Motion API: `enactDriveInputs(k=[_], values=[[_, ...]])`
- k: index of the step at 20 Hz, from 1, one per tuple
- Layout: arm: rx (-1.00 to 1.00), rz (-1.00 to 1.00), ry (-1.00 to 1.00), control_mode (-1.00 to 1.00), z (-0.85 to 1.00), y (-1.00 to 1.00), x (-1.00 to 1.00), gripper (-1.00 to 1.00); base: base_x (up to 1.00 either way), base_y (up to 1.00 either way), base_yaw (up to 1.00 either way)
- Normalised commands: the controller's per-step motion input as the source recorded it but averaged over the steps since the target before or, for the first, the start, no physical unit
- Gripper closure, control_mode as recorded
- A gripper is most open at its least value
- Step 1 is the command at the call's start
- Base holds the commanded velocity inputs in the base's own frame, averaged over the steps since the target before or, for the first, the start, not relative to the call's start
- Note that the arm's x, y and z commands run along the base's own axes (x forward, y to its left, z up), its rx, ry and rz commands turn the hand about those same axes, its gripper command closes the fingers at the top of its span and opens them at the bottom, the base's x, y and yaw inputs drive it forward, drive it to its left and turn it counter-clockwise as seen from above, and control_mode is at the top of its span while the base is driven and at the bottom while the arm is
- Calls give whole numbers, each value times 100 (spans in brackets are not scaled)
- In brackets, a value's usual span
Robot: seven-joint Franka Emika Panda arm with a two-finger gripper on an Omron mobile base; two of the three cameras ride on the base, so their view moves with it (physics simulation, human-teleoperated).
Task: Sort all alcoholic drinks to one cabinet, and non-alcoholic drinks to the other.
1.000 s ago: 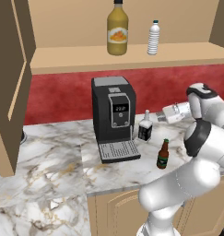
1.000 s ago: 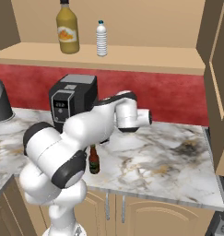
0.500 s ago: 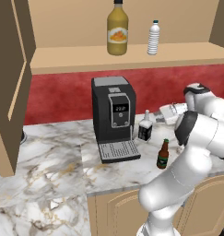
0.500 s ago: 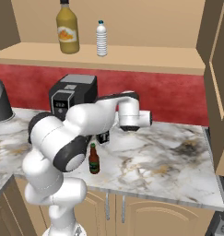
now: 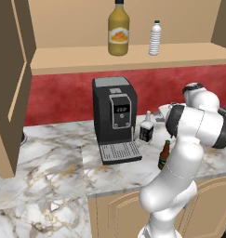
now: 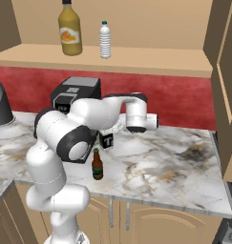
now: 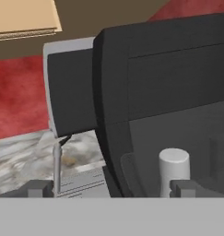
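You've got the gripper [image 7: 113, 188] spread wide w/ nothing between its fingertips [image 7: 39, 188]; in the hand view they stand far apart at the bottom, one to each side of a white bottle cap [image 7: 173, 163] that sits just ahead, closer to one tip, w/ the dark side of the coffee machine [image 7: 164, 92] right behind it. From the base views the hand is low over the marble counter [image 6: 174, 167], beside the coffee machine [image 5: 113, 116] and by the squarish clear bottle [image 5: 146, 128] w/ the black label, which stands upright on the counter next to the machine's drip tray [image 5: 120, 152]. In the right base view that same bottle [image 6: 106, 140] is partly hidden behind the arm. The brown beer bottle [image 6: 97, 165] w/ green label stands upright nearer the counter's front edge, apart from the squarish one; in the left base view you see it [image 5: 163, 156] partly hidden behind the arm's body. Up top, the juice bottle [image 5: 118, 29] and the small water bottle [image 5: 154, 38] stand upright on the long tan shelf [image 5: 86, 60] of the wide cabinet, near each other but not touching. A dark brown cabinet door [image 5: 9, 83] hangs open at the left edge of the left base view.
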Motion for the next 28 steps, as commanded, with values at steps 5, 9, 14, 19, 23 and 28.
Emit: enactDriveInputs(k=[5, 9, 14, 19, 23, 28], values=[[0, 0, 0, -100, -11, 0, 13, -100, 0, 0, 0], [1, 0, 0, -100, -5, 0, 10, -100, 0, 0, 0], [2, 0, 0, -100, -1, 0, 15, -100, 0, 0, 0], [1, 0, 0, -100, -3, 0, 16, -100, 0, 0, 0], [0, 0, 0, -100, -7, 0, 12, -100, 0, 0, 0], [0, 0, 0, -100, -8, 0, 7, -100, 0, 0, 0]])
